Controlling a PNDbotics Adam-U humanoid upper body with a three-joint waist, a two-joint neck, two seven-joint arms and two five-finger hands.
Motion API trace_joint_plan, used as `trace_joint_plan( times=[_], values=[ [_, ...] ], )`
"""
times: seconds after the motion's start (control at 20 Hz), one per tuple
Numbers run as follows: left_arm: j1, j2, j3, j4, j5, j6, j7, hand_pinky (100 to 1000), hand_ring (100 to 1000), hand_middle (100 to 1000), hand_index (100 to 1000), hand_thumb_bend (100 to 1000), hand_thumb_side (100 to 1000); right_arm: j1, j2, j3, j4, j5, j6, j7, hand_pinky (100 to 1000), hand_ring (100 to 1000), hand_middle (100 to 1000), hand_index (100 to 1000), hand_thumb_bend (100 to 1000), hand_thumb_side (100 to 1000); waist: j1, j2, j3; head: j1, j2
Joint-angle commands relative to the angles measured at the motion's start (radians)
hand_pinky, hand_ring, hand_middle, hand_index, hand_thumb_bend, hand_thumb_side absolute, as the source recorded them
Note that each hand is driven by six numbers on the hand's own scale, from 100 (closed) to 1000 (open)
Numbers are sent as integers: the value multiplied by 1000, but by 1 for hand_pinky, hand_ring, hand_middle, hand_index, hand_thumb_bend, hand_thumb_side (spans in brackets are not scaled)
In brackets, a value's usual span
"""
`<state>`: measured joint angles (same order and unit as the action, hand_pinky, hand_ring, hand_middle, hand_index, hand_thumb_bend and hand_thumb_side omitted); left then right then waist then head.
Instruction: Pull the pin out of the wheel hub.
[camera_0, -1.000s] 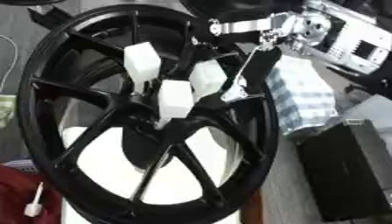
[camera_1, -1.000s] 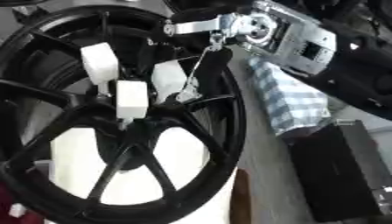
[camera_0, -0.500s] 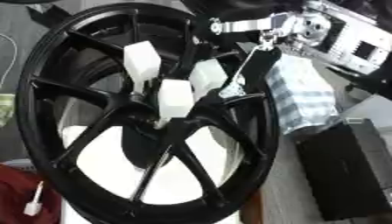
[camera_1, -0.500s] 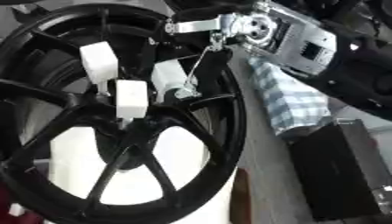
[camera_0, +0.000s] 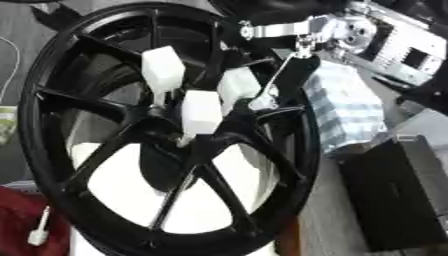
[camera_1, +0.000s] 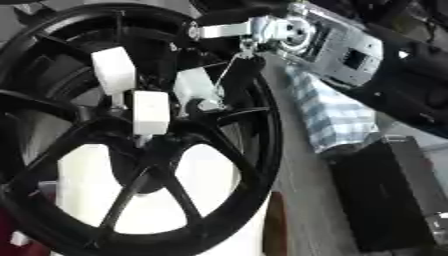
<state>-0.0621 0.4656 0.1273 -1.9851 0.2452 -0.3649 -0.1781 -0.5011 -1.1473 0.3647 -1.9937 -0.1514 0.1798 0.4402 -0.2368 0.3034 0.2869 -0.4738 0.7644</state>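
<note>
A checked cloth (camera_0: 350, 107) lies to the right of the black wheel (camera_0: 166, 130). The right hand (camera_0: 289, 80) seemingly pinches 1 of 3 white pins (camera_0: 238, 85) (near the hub); next, pull straight out.

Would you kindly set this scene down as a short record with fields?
wheel: black spoked wheel, tilted, filling the view
pins: three white blocks on stems near the hub, upper, middle, right
right hand: reaching in from upper right, dark fingers at the right pin; grip unclear
left hand: not in view
beside wheel: checked cloth, black box
</note>
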Motion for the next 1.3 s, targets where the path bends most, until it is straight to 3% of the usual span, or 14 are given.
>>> trace_joint_plan(
  times=[0.05,0.9,1.3],
  values=[
    [-4,6,5,-15,-7,3,0,911,587,592,866,100,630,-4,-25,-22,-6,15,0,1,718,794,726,750,379,100,11,-10,0,-5,6],
    [-7,-1,5,-15,-6,8,-9,914,586,592,866,100,632,37,-39,-53,-6,49,1,13,723,803,740,767,348,100,11,-4,0,-9,6],
    [-9,-4,5,-15,-6,12,-15,916,585,593,867,100,634,28,-34,-53,-6,33,7,-3,696,764,613,661,276,100,11,-3,3,-12,6]
  ],
)
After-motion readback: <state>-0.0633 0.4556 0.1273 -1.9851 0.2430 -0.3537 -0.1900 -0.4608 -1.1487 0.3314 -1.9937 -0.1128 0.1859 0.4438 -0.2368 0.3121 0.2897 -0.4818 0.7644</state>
